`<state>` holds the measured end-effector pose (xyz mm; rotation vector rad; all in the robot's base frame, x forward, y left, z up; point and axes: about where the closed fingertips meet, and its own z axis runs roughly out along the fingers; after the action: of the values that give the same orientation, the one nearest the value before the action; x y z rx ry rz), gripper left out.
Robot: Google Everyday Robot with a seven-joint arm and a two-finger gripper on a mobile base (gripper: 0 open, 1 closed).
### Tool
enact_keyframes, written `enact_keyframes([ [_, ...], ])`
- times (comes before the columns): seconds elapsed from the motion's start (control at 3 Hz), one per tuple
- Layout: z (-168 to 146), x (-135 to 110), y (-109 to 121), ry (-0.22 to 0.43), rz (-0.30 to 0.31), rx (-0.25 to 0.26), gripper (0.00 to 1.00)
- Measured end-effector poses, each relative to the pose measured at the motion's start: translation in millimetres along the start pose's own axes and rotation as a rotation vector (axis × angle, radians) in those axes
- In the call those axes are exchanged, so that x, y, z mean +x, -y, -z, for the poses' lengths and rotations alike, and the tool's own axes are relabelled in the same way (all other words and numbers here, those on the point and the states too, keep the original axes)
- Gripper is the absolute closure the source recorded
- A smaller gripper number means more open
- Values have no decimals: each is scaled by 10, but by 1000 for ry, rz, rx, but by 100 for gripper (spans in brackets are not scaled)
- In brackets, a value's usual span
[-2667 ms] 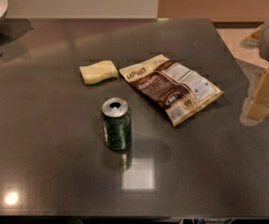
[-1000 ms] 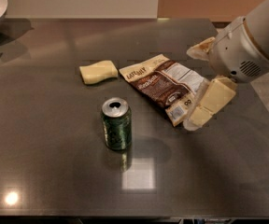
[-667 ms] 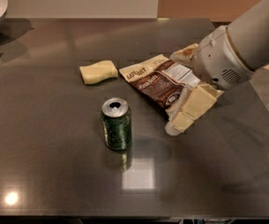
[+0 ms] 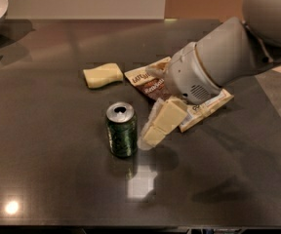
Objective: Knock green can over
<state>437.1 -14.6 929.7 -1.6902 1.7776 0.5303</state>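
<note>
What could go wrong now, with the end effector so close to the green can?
The end effector, beside the upright green can, sits about as high as the can's top, but a low push might slide the can, not tip it. The arm hangs over the snack bag and might drag it.

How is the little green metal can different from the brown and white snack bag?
The dark green metal can stands upright; the brown and white snack bag lies flat. The can is smaller than the bag. The open gripper, close beside the can, partly hides the bag, not the can. Both rest on the dark table.
</note>
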Motion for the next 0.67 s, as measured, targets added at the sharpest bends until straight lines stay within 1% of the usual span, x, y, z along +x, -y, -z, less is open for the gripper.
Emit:
enact_keyframes([
  [0.33,-209,-91,-75,34,-1,-38,0],
  [0.67,-361,-138,-121,78,-9,-53,0],
])
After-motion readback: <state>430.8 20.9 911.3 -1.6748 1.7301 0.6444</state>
